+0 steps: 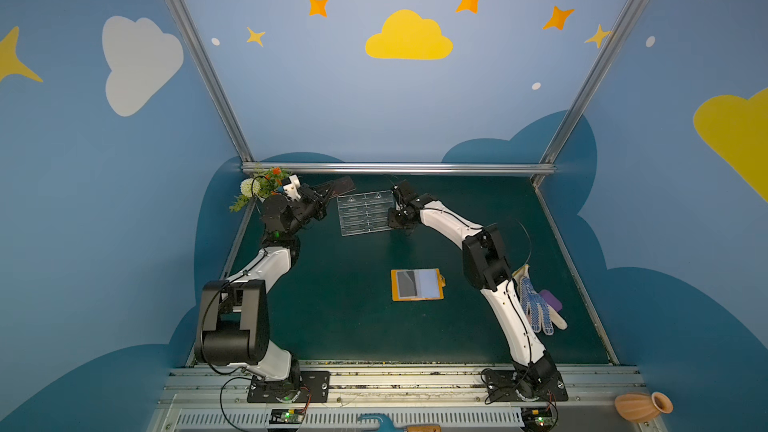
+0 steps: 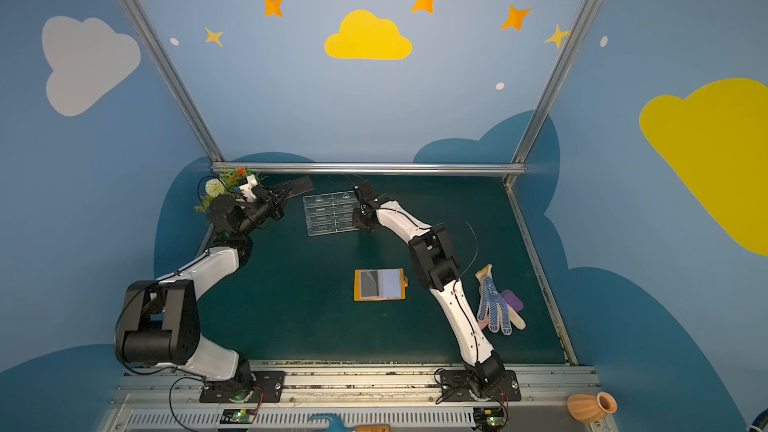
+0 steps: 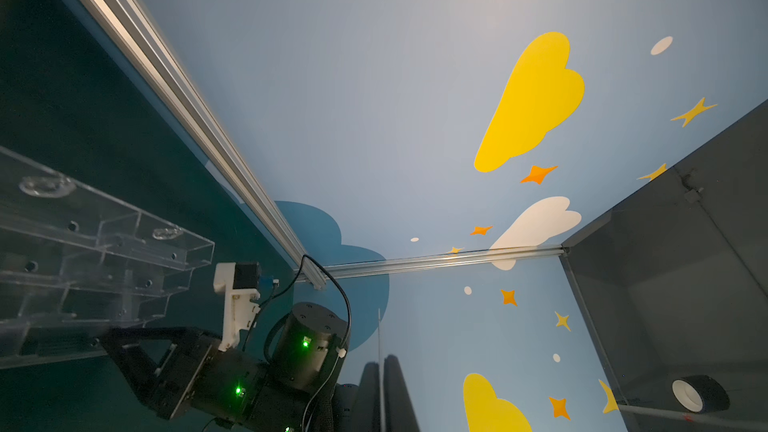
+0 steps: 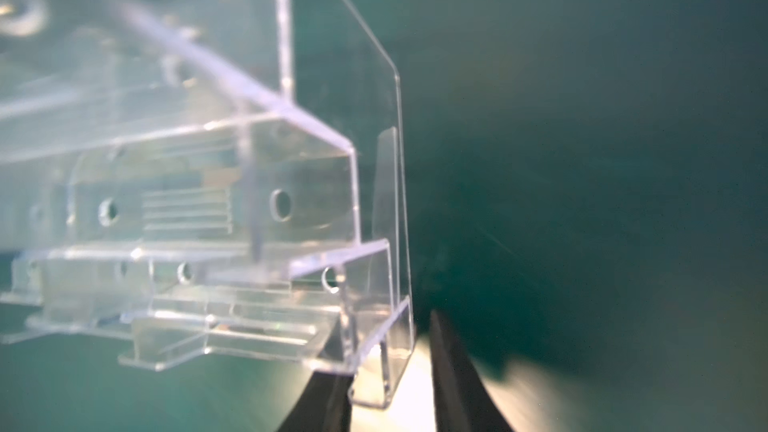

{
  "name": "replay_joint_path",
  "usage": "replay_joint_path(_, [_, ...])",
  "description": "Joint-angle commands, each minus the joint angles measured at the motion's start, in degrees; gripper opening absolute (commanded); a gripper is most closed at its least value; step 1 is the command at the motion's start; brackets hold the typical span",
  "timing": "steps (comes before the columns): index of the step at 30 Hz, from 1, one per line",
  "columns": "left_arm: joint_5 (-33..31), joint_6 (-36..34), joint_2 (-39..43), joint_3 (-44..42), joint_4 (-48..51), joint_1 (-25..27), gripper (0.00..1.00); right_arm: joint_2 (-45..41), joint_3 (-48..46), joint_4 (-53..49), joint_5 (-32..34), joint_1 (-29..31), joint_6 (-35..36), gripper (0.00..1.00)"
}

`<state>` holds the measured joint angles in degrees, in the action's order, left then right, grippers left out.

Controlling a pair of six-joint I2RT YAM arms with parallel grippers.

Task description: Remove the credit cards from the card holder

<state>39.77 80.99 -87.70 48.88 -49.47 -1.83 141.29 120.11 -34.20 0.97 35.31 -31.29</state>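
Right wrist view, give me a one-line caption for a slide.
Right gripper straddling a side-wall corner of the clear acrylic stand on the green table, jaws open.

Card holder (image 1: 415, 298): clear acrylic tiered stand at the back, at the right gripper. Orange-yellow booklet: lying open and flat, sleeve pages up, near the middle of the green bench (image 1: 332, 317). Left page reads dark grey, right page pale; whether a card sits inside cannot be told. The small snap tab (image 1: 442, 283) projects from its right edge.

Credit card (image 1: 344, 184): one dark, thin rectangle, off the bench at the back left, pinched in the fingers of the left gripper (image 1: 331, 192), close beside the holder.
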Motion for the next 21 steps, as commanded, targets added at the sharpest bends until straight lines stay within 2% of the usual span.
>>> replay_joint_path(1, [0.2,-1.5,0.7,-0.3,0.5,1.2,0.04,-5.1,-9.4,0.3,1.5,-2.3,-0.5,0.27])
replay_joint_path(6, [0.1,-3.9,-0.5,0.7,2.1,4.9,0.04,-13.7,-22.5,5.4,0.4,-3.4,3.4,0.26])
replay_joint_path(11, [-0.2,-8.3,-1.1,0.7,5.5,8.1,0.04,-18.6,-31.5,8.2,-2.4,-5.8,6.3,0.24])
replay_joint_path(14, [-0.3,-10.3,-2.2,0.8,5.2,9.4,0.04,-20.9,-35.1,10.6,-4.0,-6.9,7.7,0.26])
replay_joint_path(16, [0.3,-11.3,-3.3,1.2,4.1,10.0,0.04,-22.3,-36.2,11.8,-6.0,-7.3,8.9,0.32])
replay_joint_path(21, [3.3,-13.4,-6.8,3.6,-1.2,10.8,0.04,-26.5,-37.3,13.3,-9.7,-7.9,10.7,0.59])
